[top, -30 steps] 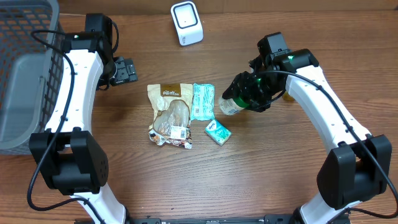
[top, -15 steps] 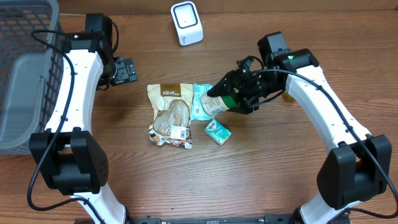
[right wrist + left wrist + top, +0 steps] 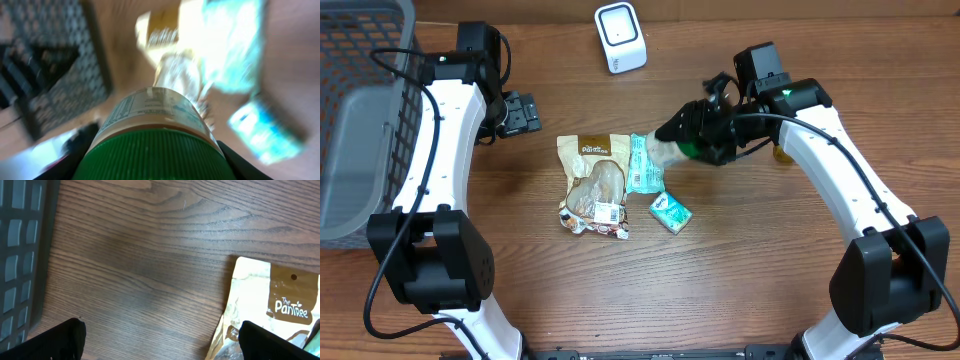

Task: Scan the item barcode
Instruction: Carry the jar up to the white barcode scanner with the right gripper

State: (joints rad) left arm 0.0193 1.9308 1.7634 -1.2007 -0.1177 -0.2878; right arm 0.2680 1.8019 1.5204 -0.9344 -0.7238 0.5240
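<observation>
The right gripper [image 3: 708, 140] is closed on a green-lidded jar [image 3: 670, 153], taking it at the lid end. The jar is tilted in the air above the counter [image 3: 750, 270], its far end slanting down over the teal packet [image 3: 644, 163] and short of the white scanner [image 3: 620, 37].

The jar looks like rigid plastic, so it should take a firm squeeze. Being smooth and round, it may twist in the jaws. The ribbed lid [image 3: 152, 155] gives the best purchase and leaves the wrapped label [image 3: 150, 112] free to face the scanner.

The right wrist view is blurred, so I cannot tell where the barcode sits or how full, and so how heavy, the jar is.

The left gripper [image 3: 520, 112] stands wide and empty beside the basket [image 3: 360, 120], apart from the Pantree pouch [image 3: 595, 185].
</observation>
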